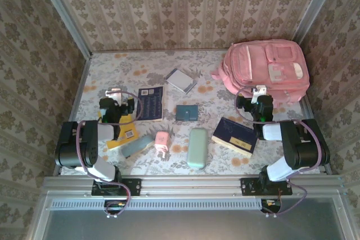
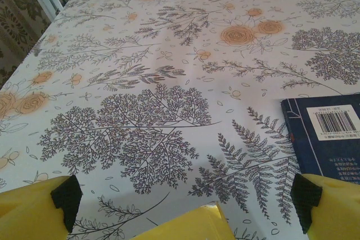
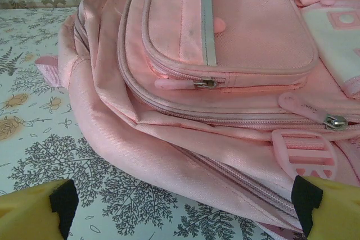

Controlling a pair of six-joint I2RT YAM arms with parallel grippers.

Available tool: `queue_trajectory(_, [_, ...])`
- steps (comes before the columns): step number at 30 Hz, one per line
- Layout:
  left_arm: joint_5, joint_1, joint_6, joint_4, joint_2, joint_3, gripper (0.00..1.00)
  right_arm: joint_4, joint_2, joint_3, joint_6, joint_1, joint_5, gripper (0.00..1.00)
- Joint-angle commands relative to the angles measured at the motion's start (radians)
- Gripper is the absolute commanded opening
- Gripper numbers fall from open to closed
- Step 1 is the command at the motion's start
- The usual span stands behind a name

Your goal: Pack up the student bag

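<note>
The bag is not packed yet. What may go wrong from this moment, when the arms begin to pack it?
The backpack looks zipped shut. The zip pull is small, so the open right tool may slip off it.
The backpack is soft and lies loose on the table, so tugging the zip pull may drag it instead.
The yellow book lies flat under the open left tool. It may slide toward the blue book, not lift.

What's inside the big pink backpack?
Its inside is hidden. The student bag lies on the table, and the zips seen up close look shut, like this front pocket zip. You can see pink fabric and a buckle; whatever it holds is covered.
</note>
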Motion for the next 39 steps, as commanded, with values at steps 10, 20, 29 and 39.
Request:
queue_trajectory(10, [0.012,0.000,0.005,0.002,-0.011,0.019,1.00,-0.010,-0.002,0.018,-0.009,0.006,-0.018,1.00])
queue_trajectory(20, [0.012,0.001,0.007,0.001,-0.012,0.019,1.00,-0.010,-0.004,0.018,-0.009,0.006,-0.018,1.00])
queue_trajectory(29, [0.010,-0.003,0.012,-0.018,-0.046,0.018,1.00,-0.021,-0.025,0.021,-0.010,0.009,-0.018,1.00])
queue_trajectory(39, [-0.086,-0.295,-0.036,-0.591,-0.598,0.208,1.00,-0.589,-0.573,0.195,-0.019,0.376,0.159,1.00])
